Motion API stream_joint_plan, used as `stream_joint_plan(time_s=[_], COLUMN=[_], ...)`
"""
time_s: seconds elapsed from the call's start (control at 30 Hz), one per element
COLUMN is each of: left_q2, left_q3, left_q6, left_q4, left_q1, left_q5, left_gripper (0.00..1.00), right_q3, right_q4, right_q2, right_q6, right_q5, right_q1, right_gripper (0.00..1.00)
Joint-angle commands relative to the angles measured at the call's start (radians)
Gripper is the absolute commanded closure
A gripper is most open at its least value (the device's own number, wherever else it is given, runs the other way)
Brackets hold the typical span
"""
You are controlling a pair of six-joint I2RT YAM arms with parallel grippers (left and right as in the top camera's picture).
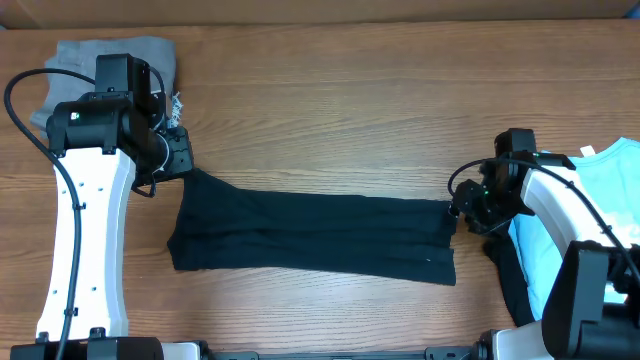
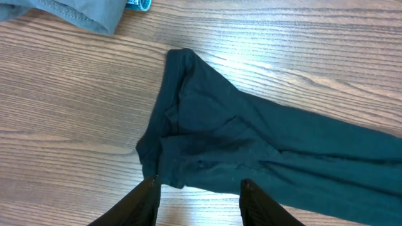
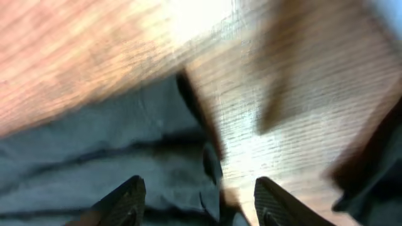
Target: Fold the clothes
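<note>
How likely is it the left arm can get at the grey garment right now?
Probably yes. The grey garment lies close to the left gripper, only tabletop between them, though the arm overhangs part of it.

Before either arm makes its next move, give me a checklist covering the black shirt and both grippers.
1. Left gripper open: ok, jaws apart, bare table showing between them.
2. Right gripper open: ok, jaws apart over the shirt's edge, though the view is blurred.
3. Black T-shirt laid out as a long strip: ok.
4. Its end by the left gripper flat: not ok, bunched, one corner sticking out to a point.
5. Shirt apart from the grey garments: ok.
</note>
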Motion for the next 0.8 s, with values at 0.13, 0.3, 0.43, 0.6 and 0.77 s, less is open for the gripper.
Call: stream_joint_plan(time_s=[0.13, 0.3, 0.43, 0.6, 0.77], left_q2=[-0.007, -0.007, -0.007, -0.007, -0.007], left_q3=[0.012, 0.012, 0.012, 0.012, 0.012], left_q6=[0.019, 0.019, 0.019, 0.019, 0.019], left_q4=[0.005, 0.012, 0.015, 0.014, 0.019], left_q1=[0.003, 0.003, 0.003, 0.003, 0.003], left_q5=[0.011, 0.011, 0.012, 0.012, 0.012], left_gripper=[0.56, 0.56, 0.56, 0.56, 0.55], right_q3=[0.003, -0.02, -0.047, -0.077, -0.076], right_q4=[0.048, 0.072, 0.108, 0.121, 0.132], right_q2=[-0.013, -0.011, -0.011, -0.011, -0.012], right_q6=[0.025, 0.03, 0.059, 0.07, 0.069], right_q5=[0.023, 0.023, 0.023, 0.021, -0.003], right_q1=[-0.003, -0.003, -0.003, -0.003, -0.003], right_gripper=[0.51, 0.54, 0.54, 0.63, 0.78])
